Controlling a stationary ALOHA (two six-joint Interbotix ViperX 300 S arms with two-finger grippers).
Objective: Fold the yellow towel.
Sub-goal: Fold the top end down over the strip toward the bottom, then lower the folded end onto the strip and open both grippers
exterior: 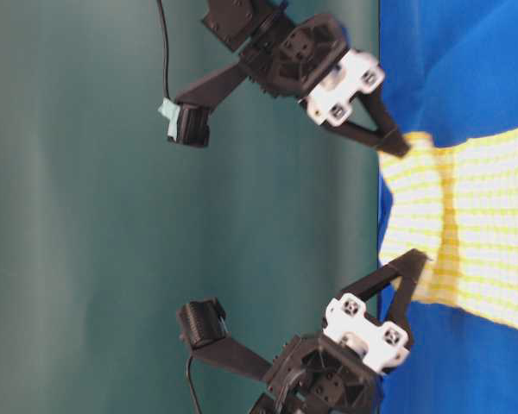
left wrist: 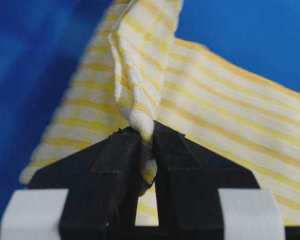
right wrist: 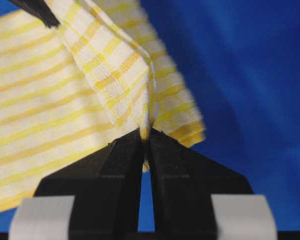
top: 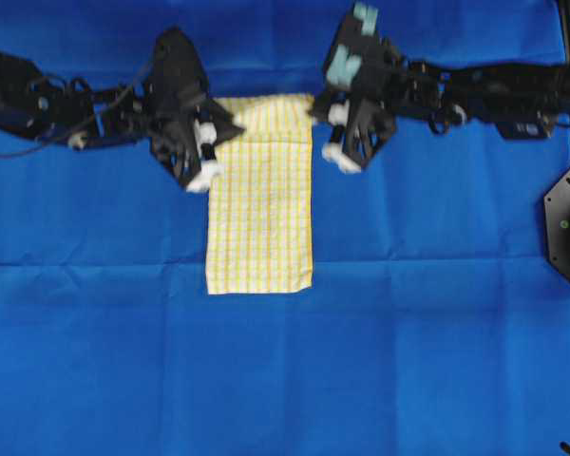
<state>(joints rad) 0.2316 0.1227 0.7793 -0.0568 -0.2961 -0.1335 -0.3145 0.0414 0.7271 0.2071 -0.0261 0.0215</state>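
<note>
On the blue cloth covering the tabletop, the yellow towel lies as a long narrow strip near the middle, its far end lifted at both corners. The left end effector is pressed together on one bunched corner of the towel, the fabric rising in a twisted ridge from between its black fingers. The right end effector pinches the opposite corner in the same way, its fingers closed on a folded edge. In the overhead view both arms reach inward toward the towel's far edge.
</note>
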